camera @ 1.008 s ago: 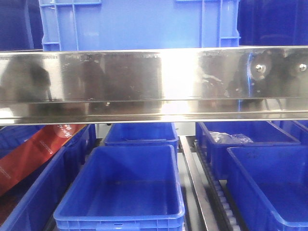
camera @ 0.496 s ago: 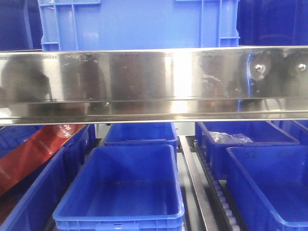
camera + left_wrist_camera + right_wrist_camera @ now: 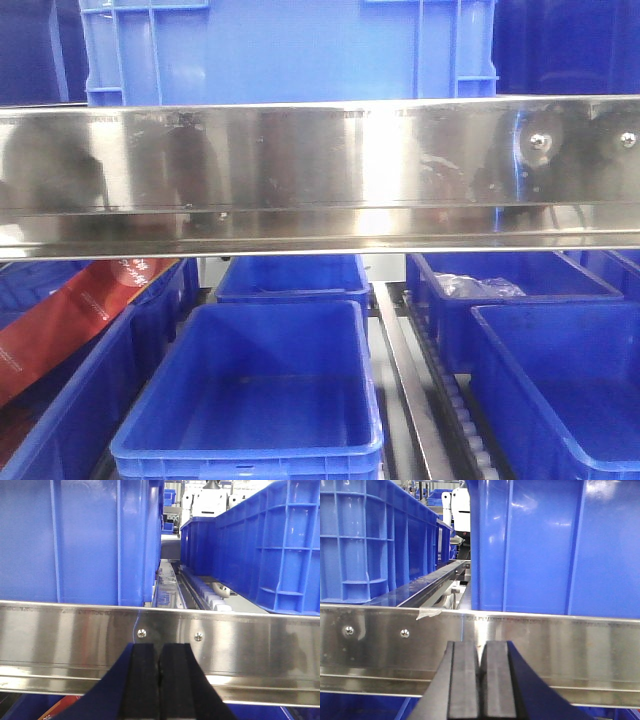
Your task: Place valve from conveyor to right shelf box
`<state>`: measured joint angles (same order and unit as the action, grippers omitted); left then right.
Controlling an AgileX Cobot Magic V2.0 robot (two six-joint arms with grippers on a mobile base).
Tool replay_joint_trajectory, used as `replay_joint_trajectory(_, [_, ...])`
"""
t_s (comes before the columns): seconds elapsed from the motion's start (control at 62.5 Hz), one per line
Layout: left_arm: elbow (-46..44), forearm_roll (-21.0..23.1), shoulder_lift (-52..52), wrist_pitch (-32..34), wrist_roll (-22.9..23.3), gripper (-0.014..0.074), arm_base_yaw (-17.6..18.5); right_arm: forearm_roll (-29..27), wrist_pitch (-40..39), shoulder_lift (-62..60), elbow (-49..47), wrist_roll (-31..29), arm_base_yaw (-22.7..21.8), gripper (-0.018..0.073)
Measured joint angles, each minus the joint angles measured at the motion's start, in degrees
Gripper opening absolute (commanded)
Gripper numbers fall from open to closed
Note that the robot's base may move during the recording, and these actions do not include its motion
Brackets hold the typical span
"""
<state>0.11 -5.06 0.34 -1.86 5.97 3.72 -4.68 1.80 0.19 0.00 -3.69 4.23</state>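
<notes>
The left pincer [image 3: 159,672] is pressed together with nothing between its black pads, and the right pincer [image 3: 481,677] is the same. Each faces a shiny steel shelf rail [image 3: 240,650] straight ahead. Beyond the left pincer, blue boxes [image 3: 75,540] stand on the shelf with a roller track [image 3: 207,592] between them. Below the rail in the front view sit more open blue boxes [image 3: 255,400]. The valve does not show in any view.
</notes>
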Motion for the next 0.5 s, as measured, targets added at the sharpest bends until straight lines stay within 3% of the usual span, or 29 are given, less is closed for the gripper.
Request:
replay_joint_trajectory(0.432, [0.0,1.0,0.0,0.0,0.0,-0.0111,0.0,0.0,0.0,0.0,0.0,0.0,0.0,-0.0168])
replay_joint_trajectory(0.496, [0.0,1.1,0.0,0.0,-2.3,-0.0111,0.0,0.0,0.0,0.0,0.0,0.0,0.0,-0.0168])
